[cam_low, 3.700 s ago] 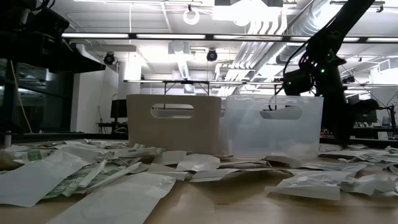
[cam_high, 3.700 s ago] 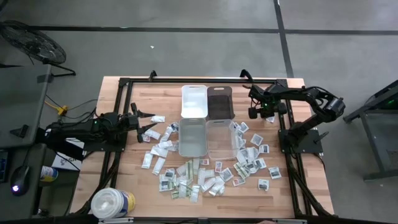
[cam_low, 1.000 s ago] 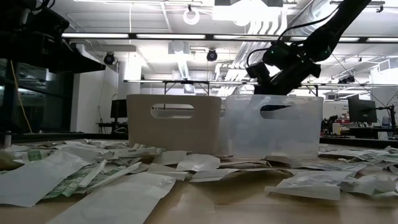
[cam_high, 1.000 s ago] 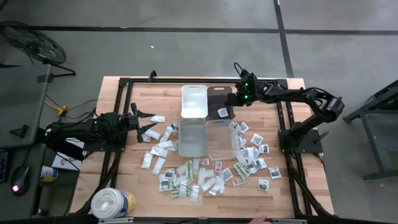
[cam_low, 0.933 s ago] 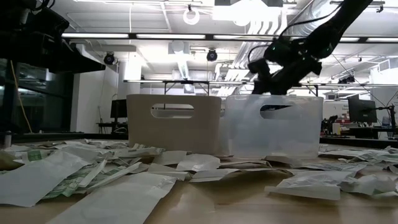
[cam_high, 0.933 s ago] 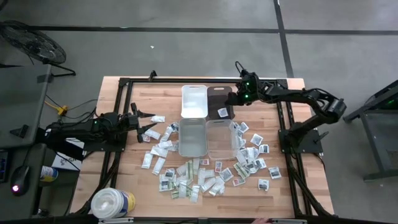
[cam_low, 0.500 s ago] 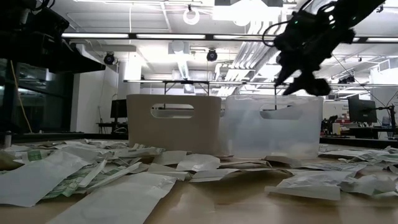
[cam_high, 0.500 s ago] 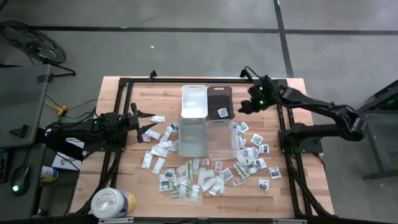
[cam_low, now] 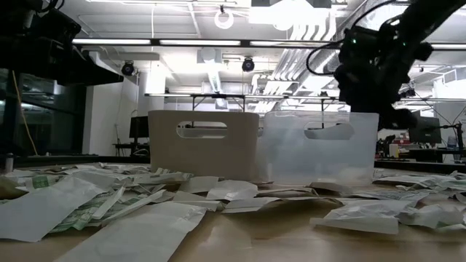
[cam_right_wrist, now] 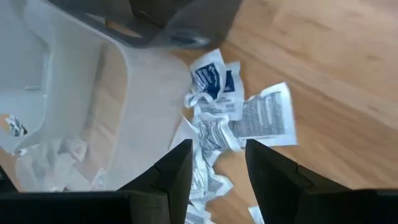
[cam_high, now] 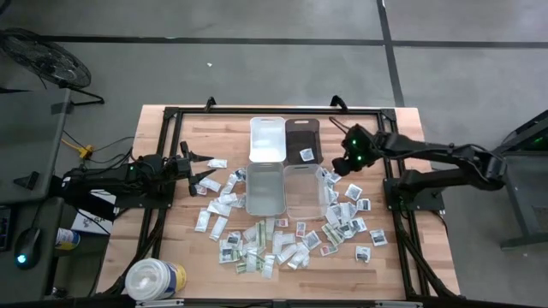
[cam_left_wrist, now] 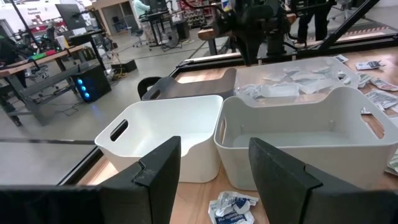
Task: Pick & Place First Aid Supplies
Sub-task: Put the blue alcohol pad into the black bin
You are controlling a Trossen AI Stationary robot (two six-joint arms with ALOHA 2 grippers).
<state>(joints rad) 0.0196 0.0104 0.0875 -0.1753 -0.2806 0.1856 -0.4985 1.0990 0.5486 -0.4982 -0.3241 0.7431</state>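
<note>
Many small white and greenish packets, the first aid supplies (cam_high: 282, 244), lie loose on the wooden table around four bins. One packet (cam_high: 306, 155) lies in the dark bin (cam_high: 301, 130). More packets (cam_left_wrist: 292, 81) lie beside the clear bin (cam_high: 304, 192). My right gripper (cam_high: 339, 164) hovers open, tilted downward, over crumpled packets (cam_right_wrist: 239, 115) just right of the clear bin's wall (cam_right_wrist: 143, 106), with nothing between its fingers (cam_right_wrist: 177, 171). My left gripper (cam_high: 208, 168) waits open at the table's left, pointing level at the bins.
Two white bins (cam_high: 267, 137) (cam_high: 265, 190) stand left of the dark and clear ones. A big white round tub (cam_high: 156, 278) stands at the near left corner. Black frame rails (cam_high: 390, 184) run along the table's sides. Bare wood lies beyond the bins at the far right.
My right gripper has drawn away from above the dark bin, going toward the table's right and then toward the near edge, and has tipped further downward. It now hangs over the packets right of the clear bin. The packet in the dark bin has stayed put.
</note>
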